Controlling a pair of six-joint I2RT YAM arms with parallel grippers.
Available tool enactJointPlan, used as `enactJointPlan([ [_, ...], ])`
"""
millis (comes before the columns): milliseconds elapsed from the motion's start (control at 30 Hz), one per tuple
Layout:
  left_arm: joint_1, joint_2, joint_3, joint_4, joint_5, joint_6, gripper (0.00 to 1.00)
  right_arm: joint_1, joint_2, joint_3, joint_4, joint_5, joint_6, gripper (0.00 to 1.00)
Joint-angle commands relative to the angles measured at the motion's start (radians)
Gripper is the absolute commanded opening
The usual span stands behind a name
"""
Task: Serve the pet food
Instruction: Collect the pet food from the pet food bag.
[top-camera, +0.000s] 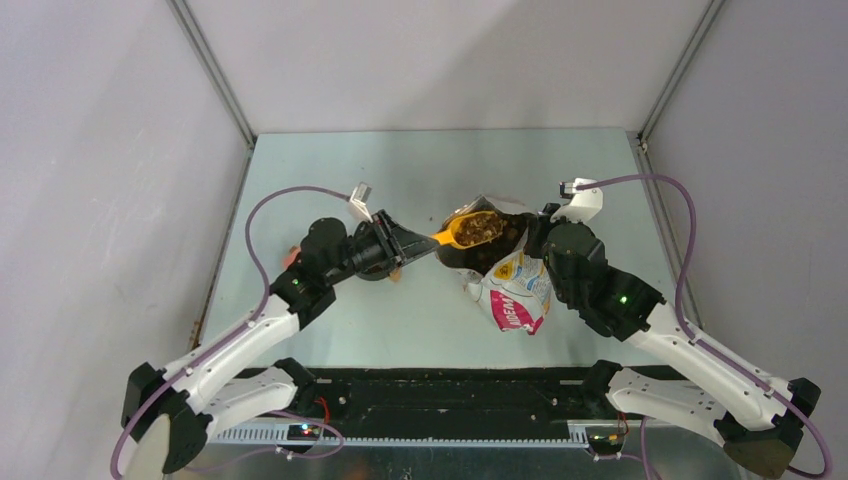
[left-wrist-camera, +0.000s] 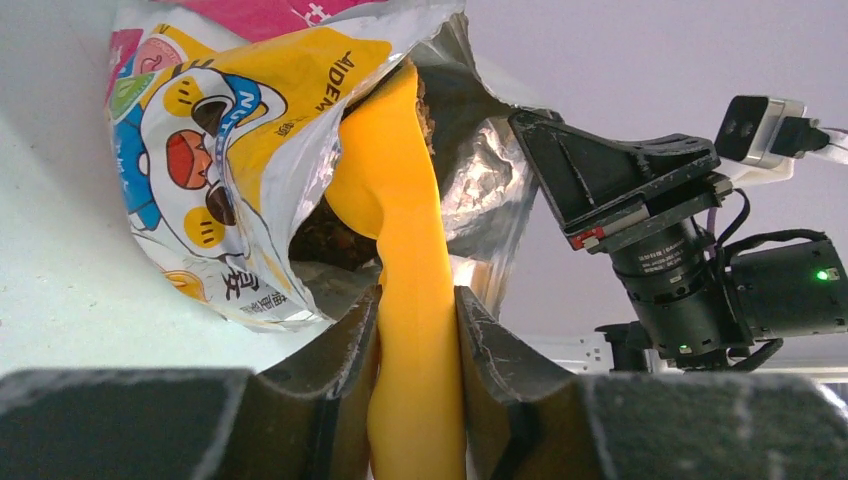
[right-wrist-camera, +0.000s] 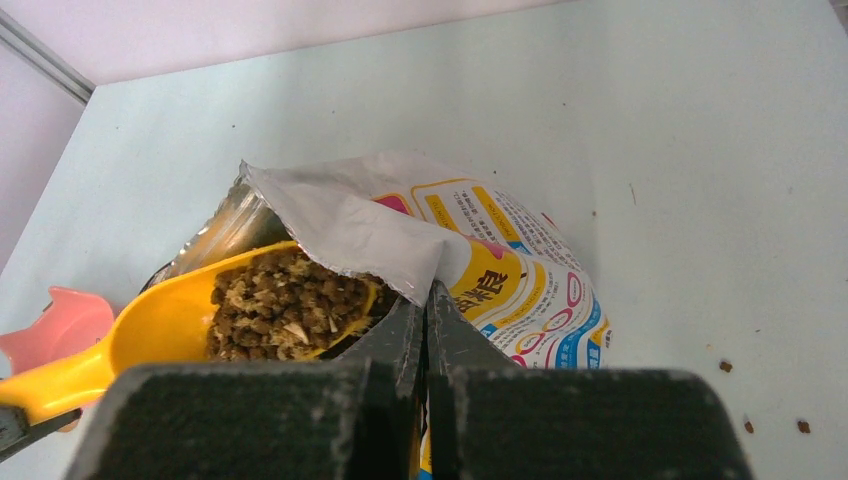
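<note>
Brown kibble fills the yellow plastic scoop clamped by the left gripper, half-hidden inside the printed foil bag whose rim the right gripper pinches.

Scoop: plain yellow-orange all over, as you see it.
Kibble: your mix of tan to dark brown bits.
Bag: white, with the yellow, pink and blue cartoon print you can spot; silver foil lining.
Pink item: salmon pink.
Table: pale mint green.
Cables: purple.
</note>
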Motion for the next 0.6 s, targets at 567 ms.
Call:
enactJointPlan([
  [567,0.008,-0.040,-0.002,0.103,-0.027,-0.062,0.00,0.014,-0.040,0.021,0.071,0.033,0.019,0.00],
])
